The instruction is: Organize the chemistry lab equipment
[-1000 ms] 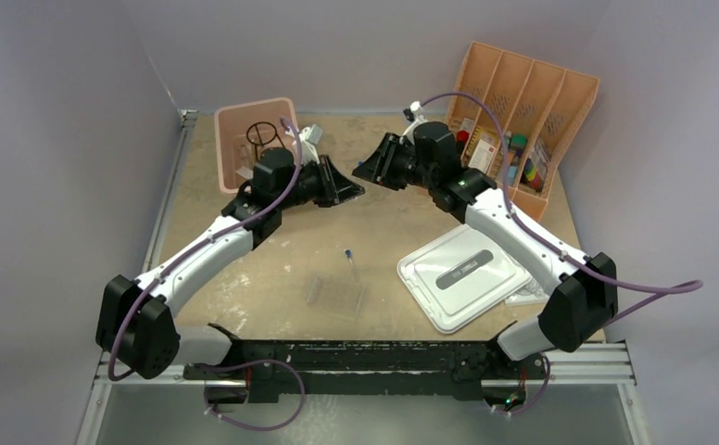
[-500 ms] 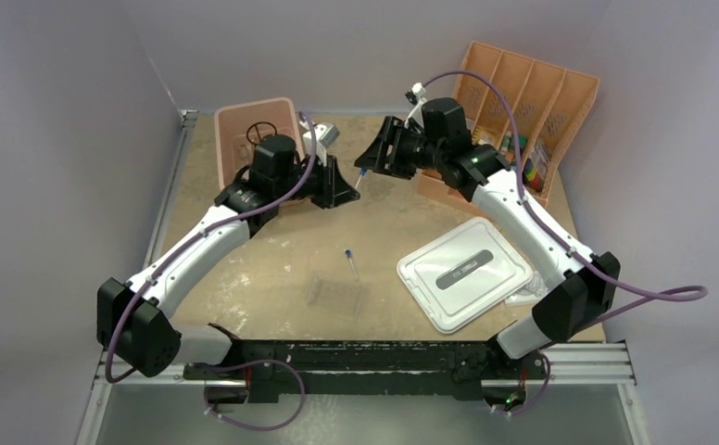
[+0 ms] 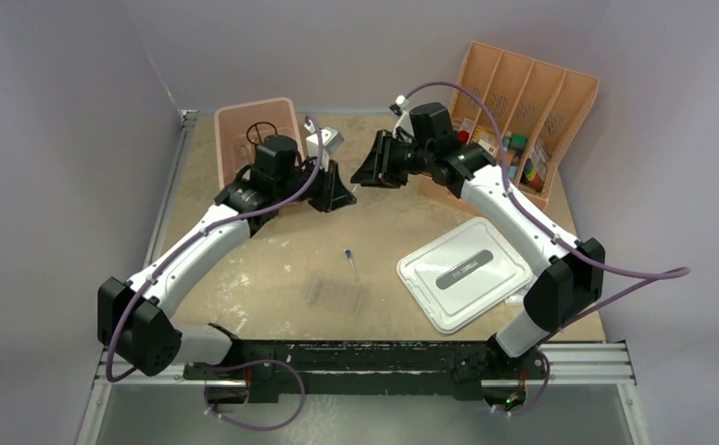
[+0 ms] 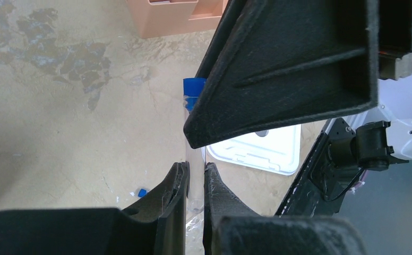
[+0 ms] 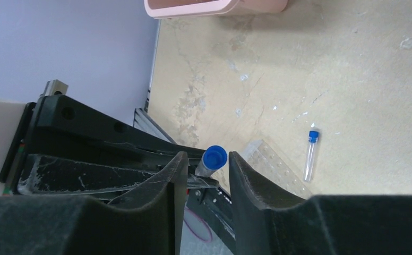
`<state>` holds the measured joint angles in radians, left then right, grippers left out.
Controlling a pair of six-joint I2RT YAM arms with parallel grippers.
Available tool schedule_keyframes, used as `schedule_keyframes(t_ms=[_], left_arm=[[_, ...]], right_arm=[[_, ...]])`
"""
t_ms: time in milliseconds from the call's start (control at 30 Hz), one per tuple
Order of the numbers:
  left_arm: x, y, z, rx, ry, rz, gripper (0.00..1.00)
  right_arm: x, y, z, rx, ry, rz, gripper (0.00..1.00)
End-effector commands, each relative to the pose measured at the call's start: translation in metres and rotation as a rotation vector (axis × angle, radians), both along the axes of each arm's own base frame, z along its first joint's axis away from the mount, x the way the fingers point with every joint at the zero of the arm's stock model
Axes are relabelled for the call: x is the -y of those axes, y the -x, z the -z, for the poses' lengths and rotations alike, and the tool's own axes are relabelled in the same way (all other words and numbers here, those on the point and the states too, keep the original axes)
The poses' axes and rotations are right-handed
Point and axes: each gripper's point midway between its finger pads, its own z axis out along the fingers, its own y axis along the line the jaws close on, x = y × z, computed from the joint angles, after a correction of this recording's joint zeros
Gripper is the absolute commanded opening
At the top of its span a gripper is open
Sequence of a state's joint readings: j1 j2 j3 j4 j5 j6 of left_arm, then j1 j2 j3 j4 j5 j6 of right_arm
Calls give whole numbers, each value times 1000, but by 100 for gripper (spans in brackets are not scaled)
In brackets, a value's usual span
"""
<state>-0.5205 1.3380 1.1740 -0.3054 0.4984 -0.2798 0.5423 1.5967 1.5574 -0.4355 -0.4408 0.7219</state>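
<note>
Above the table (image 3: 272, 269) the two arms meet in the air. The left gripper (image 4: 193, 172) has its jaws closed on the lower body of a blue-capped thin tube (image 4: 195, 159). The tube's long axis points its cap into the right gripper (image 5: 204, 159), whose jaws stand open on either side of the cap, apparently not yet pressing it.

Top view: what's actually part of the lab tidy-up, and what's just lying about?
Job:
- blue-capped tube, pinched in the left claw
- loose blue-capped tube
- clear plastic tray
- black wire ring in the pink bin
- orange divided organizer

Lying about:
- white lidded box
</note>
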Motion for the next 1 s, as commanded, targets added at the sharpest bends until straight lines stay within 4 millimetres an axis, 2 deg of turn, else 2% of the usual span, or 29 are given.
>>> schedule_keyframes(t_ms=[0, 200, 400, 433, 467, 533, 567, 633, 733, 833, 967], left_arm=[[-1, 4, -16, 92, 6, 32, 0], [-5, 4, -13, 107, -24, 34, 0], [-6, 6, -14, 116, -39, 51, 0], [-8, 3, -13, 112, -47, 23, 8], [-11, -1, -13, 106, -54, -8, 27], [-18, -9, -11, 96, -80, -73, 56], [-23, -12, -11, 92, -91, -109, 66], [-34, -21, -10, 81, -92, -179, 74], [-55, -36, -14, 33, 2, -274, 74], [-84, -51, -19, -34, 108, -384, 69], [-106, -56, -5, -118, 92, -520, 63]], right_arm=[[-5, 0, -16, 18, -65, -1, 34], [-6, -1, -21, 21, -111, 24, 22], [-3, -7, -21, 59, -103, 41, 17], [-2, -8, -21, 73, -99, 46, 16], [0, -10, -20, 93, -90, 54, 16], [7, -15, -18, 145, -55, 75, 15], [12, -18, -16, 177, -25, 88, 15], [23, -25, -11, 235, 36, 122, 15], [41, -33, -4, 329, 137, 155, 16], [60, -43, 2, 431, 254, 192, 16], [57, -36, 9, 527, 317, 179, 16]])
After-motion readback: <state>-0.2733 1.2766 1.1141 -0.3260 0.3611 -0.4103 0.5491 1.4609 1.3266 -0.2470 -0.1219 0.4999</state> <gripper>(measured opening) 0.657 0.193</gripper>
